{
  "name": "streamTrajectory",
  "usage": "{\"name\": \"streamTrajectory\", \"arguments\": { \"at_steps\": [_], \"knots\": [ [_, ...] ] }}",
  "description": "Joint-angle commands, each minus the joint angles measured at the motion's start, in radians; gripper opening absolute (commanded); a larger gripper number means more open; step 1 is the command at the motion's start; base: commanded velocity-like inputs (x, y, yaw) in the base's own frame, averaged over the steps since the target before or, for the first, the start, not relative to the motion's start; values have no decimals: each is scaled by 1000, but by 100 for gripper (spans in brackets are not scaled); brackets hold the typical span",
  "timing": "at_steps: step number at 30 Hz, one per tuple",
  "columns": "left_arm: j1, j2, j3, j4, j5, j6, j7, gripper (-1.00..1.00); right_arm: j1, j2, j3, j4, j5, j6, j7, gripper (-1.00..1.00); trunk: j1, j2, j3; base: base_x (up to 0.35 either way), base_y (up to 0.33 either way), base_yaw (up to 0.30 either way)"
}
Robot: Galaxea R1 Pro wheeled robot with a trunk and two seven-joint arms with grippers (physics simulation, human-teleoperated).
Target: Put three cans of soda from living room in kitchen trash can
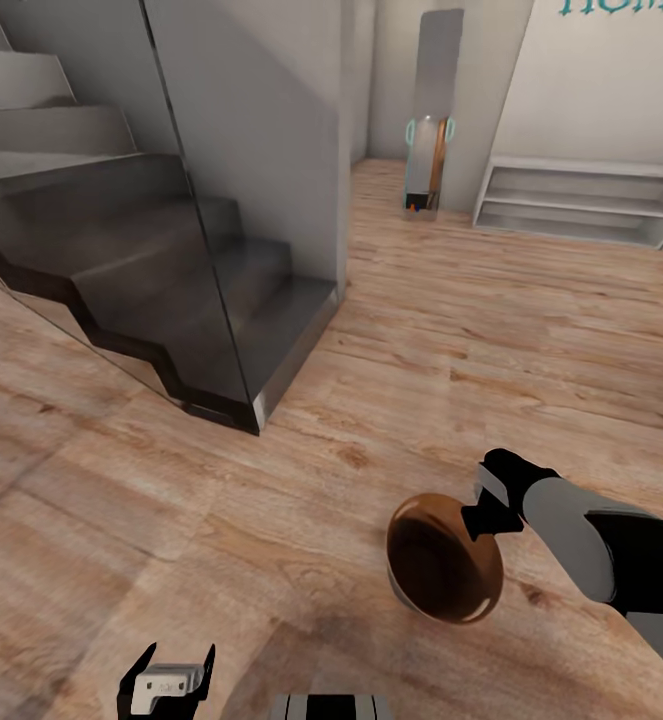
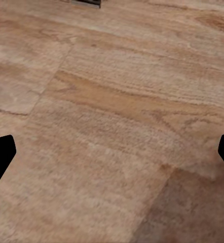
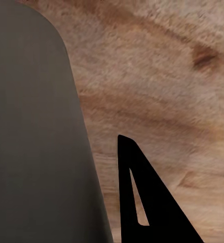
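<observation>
One tash can (image 1: 443, 570), one staircase (image 1: 161, 290), one white shelf (image 1: 581, 200), two tools.

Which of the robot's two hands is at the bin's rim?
The right hand, gripping the trash can at its rim; the left hand hangs open above bare wood floor.

- Your head view is evenly and softly lit, with no hard light source showing; the floor (image 1: 221, 480) reads bright.
- The stairs (image 1: 171, 290) at upper left sit dark behind a glass panel (image 1: 241, 200) with a pale, hazy sheen.
- The bin (image 1: 443, 562) has a glossy inside and casts only a faint shadow.
- Both wrist views look soft, their wood grain smeared.
</observation>
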Motion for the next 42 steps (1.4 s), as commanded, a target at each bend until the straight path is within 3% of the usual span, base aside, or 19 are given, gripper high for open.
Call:
{"name": "streamTrajectory", "arguments": {
  "at_steps": [1,24,29,33,42],
  "knots": [
    [0,0,0,1,0,0,0,100,0,0,-15,0,-14,0,1,-100,-4,7,3,0,0,0],
    [-2,0,1,3,-6,31,0,100,28,5,-15,0,-18,-21,2,-100,-92,168,75,0,0,0],
    [-2,0,2,6,-7,97,-10,100,41,1,-15,2,-17,-81,5,-100,-111,203,91,0,0,0],
    [-4,0,5,25,-4,173,-68,100,43,-1,-16,9,-17,-91,18,-100,-127,231,104,0,0,0],
    [-5,0,4,33,-4,210,-92,100,60,-3,-16,5,-16,-89,38,-100,-161,294,132,0,0,0]
  ]
}}
